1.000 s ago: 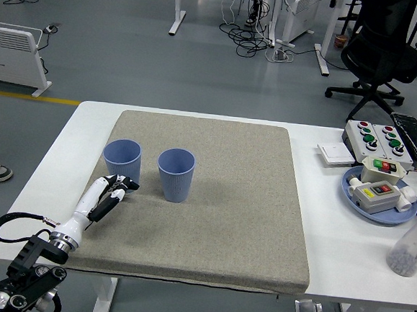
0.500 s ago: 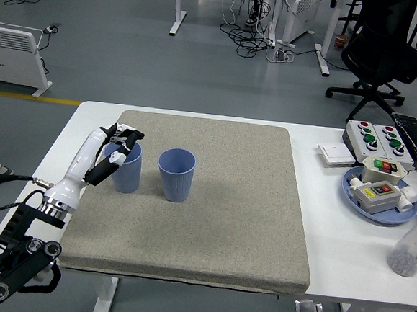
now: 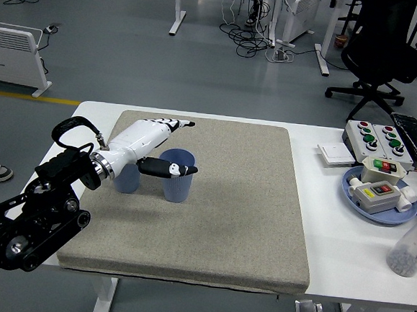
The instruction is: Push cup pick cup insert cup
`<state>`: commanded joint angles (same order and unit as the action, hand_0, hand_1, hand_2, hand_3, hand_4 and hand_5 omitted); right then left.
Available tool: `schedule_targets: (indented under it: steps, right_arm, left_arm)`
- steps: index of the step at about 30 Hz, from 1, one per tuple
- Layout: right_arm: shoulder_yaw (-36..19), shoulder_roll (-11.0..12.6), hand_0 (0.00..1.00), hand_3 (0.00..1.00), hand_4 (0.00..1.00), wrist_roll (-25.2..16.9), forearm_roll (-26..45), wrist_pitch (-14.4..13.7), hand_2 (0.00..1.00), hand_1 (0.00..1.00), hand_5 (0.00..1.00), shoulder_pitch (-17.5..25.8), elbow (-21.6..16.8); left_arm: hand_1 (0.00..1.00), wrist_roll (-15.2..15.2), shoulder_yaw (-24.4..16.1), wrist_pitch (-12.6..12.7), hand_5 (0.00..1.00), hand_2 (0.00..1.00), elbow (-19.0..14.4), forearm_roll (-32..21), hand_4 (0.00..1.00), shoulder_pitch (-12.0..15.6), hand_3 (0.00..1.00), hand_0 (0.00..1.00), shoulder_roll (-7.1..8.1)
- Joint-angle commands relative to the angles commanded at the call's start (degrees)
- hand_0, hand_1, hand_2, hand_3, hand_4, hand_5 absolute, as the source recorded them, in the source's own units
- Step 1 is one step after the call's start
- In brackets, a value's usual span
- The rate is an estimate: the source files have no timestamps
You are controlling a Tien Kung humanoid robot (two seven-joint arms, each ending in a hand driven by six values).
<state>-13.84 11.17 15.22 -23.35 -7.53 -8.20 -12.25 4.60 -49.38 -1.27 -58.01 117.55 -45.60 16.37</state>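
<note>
Head view: white table (image 3: 184,284) carrying a grey mat (image 3: 218,222); both task cups stand on the mat's far left part.

Left hand (image 3: 155,141): now stretched flat above the two cups, fingers (image 3: 176,124) spread toward the mat's far edge, thumb (image 3: 171,170) lying across the front of the right cup's rim; open, gripping nothing.

Change in the hand: a second ago it lay low on the mat near the left edge, in front of the left cup; half a second ago it had risen to that cup's rim; now it has swung up and rightward over both.

Left cup (image 3: 125,180): blue, upright, mostly hidden behind the wrist, only its lower wall showing; it seems to stand where it stood before.

Right cup (image 3: 179,185): blue, upright, toward the mat's middle from the left cup, just beside it with a small gap; no shift visible across the three pictures.

Contact: whether the thumb touches the right cup's rim cannot be told from this angle.

Right hand: not in view.

Right side of the table: a blue tray (image 3: 357,200) of button boxes and a bottle (image 3: 412,248), well apart from the cups.

Meaning for the task: by my reading the reach is done but no cup has been pushed, lifted or nested; the hand looks placed to grasp the right cup.
</note>
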Motion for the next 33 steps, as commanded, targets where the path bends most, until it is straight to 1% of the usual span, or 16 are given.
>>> schedule_targets:
  steps: [1, 2, 3, 5, 6, 8, 9, 11, 14, 15, 20, 21, 26, 27, 32, 33]
  right_arm:
    - [-0.1, 0.0, 0.709, 0.617, 0.19, 0.0, -0.1, 0.0, 0.687, 0.604, 0.534, 0.0, 0.0]
    - [-0.1, 0.0, 0.709, 0.617, 0.19, 0.1, -0.2, 0.0, 0.687, 0.604, 0.534, 0.1, 0.0]
    - [-0.2, 0.0, 0.709, 0.617, 0.191, 0.1, -0.3, 0.0, 0.687, 0.605, 0.533, 0.1, 0.0]
    - [-0.2, 0.0, 0.709, 0.617, 0.191, 0.1, -0.4, 0.1, 0.687, 0.605, 0.533, 0.2, 0.0]
    - [-0.2, 0.0, 0.709, 0.617, 0.191, 0.1, -0.4, 0.1, 0.687, 0.605, 0.533, 0.2, 0.0]
    - [-0.2, 0.0, 0.709, 0.617, 0.191, 0.1, -0.4, 0.1, 0.687, 0.605, 0.533, 0.2, 0.0]
    - [-0.2, 0.0, 0.709, 0.617, 0.191, 0.1, -0.5, 0.1, 0.687, 0.604, 0.533, 0.2, 0.0]
    - [-0.3, 0.1, 0.709, 0.617, 0.191, 0.1, -0.6, 0.1, 0.687, 0.604, 0.533, 0.3, 0.0]
    - [-0.3, 0.1, 0.709, 0.617, 0.191, 0.2, -0.7, 0.1, 0.687, 0.604, 0.533, 0.3, -0.1]
    - [-0.4, 0.1, 0.709, 0.617, 0.191, 0.2, -0.8, 0.1, 0.688, 0.604, 0.533, 0.3, -0.1]
    - [-0.4, 0.2, 0.709, 0.617, 0.191, 0.3, -1.0, 0.2, 0.688, 0.604, 0.533, 0.4, -0.1]
    - [-0.4, 0.2, 0.71, 0.617, 0.194, 0.3, -1.0, 0.2, 0.687, 0.604, 0.53, 0.4, -0.1]
    - [-0.4, 0.2, 0.71, 0.617, 0.194, 0.3, -1.1, 0.2, 0.687, 0.604, 0.53, 0.5, -0.1]
    - [-0.5, 0.2, 0.71, 0.617, 0.195, 0.3, -1.2, 0.2, 0.687, 0.603, 0.531, 0.5, -0.1]
    - [-0.5, 0.2, 0.71, 0.617, 0.195, 0.3, -1.2, 0.1, 0.687, 0.603, 0.531, 0.6, -0.1]
    - [-0.5, 0.2, 0.71, 0.617, 0.196, 0.3, -1.2, 0.1, 0.687, 0.602, 0.532, 0.7, -0.1]
  left_arm:
    - [0.96, -0.6, 1.0, -1.0, 0.66, 0.998, 1.3, 1.2, 0.976, -1.1, 0.998, 0.931, -0.5]
    - [0.96, -0.8, 1.4, -1.5, 0.66, 0.998, 2.0, 1.7, 0.976, -1.5, 0.998, 0.931, -0.69]
    - [0.974, -1.0, 2.0, -1.7, 0.63, 0.998, 3.2, 2.1, 0.986, -2.4, 0.998, 0.953, -1.15]
    - [0.974, -1.5, 2.8, -2.0, 0.63, 0.998, 5.4, 2.8, 0.986, -3.7, 0.998, 0.953, -1.87]
    - [0.974, -1.5, 2.9, -2.0, 0.63, 0.998, 5.9, 2.9, 0.986, -3.9, 0.998, 0.953, -2.0]
    - [0.974, -2.3, 3.5, -2.8, 0.63, 0.998, 8.0, 2.7, 0.986, -5.0, 0.998, 0.953, -2.75]
    - [0.917, -2.5, 3.7, -3.1, 0.617, 0.975, 8.7, 2.6, 0.969, -5.4, 0.998, 0.86, -2.99]
    - [0.917, -3.0, 4.0, -3.3, 0.617, 0.975, 10.0, 2.7, 0.969, -6.0, 0.998, 0.86, -3.47]
    - [0.917, -2.9, 4.4, -2.9, 0.617, 0.975, 12.0, 2.4, 0.969, -6.8, 0.998, 0.86, -4.33]
    - [0.814, -2.9, 4.6, -3.0, 0.599, 0.885, 12.8, 2.2, 0.959, -7.2, 0.967, 0.716, -4.66]
    - [0.814, -3.5, 5.4, -3.9, 0.599, 0.885, 15.4, 2.3, 0.959, -8.1, 0.967, 0.716, -5.46]
    - [0.665, -3.5, 5.5, -3.9, 0.475, 0.713, 15.6, 2.3, 0.858, -8.1, 0.827, 0.507, -5.51]
    - [0.665, -3.5, 6.2, -4.8, 0.475, 0.713, 16.1, 2.1, 0.858, -8.4, 0.827, 0.507, -5.67]
    - [0.591, -3.5, 6.3, -4.8, 0.403, 0.62, 16.1, 2.0, 0.779, -8.4, 0.729, 0.466, -5.69]
    - [0.591, -3.1, 6.7, -4.5, 0.403, 0.62, 16.6, 0.5, 0.779, -8.3, 0.729, 0.466, -5.74]
    - [0.534, -3.0, 6.7, -4.5, 0.365, 0.523, 16.6, 0.3, 0.721, -8.2, 0.638, 0.445, -5.72]
